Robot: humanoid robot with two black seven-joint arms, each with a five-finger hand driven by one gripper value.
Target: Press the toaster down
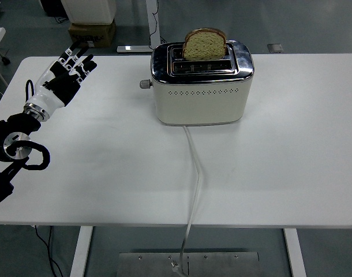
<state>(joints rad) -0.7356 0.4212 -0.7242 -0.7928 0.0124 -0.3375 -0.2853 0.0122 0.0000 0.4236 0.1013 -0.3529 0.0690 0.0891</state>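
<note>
Head view: the cream toaster (201,83) stands on the white counter (280,161) toward 12 o'clock, a slice of bread (204,44) sticking up from a top slot, its lever knob (144,83) on the left end and its white cord (194,173) trailing toward 6 o'clock. At 10 o'clock the left robot hand (66,75) hovers well apart from the toaster, fingers spread and released, grasping nothing.

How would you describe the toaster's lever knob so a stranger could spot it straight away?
Find the cream toaster at the back of the white table, with bread standing in its slot. On its left end sits the knob, a small grey stub, the only part jutting sideways.
</note>
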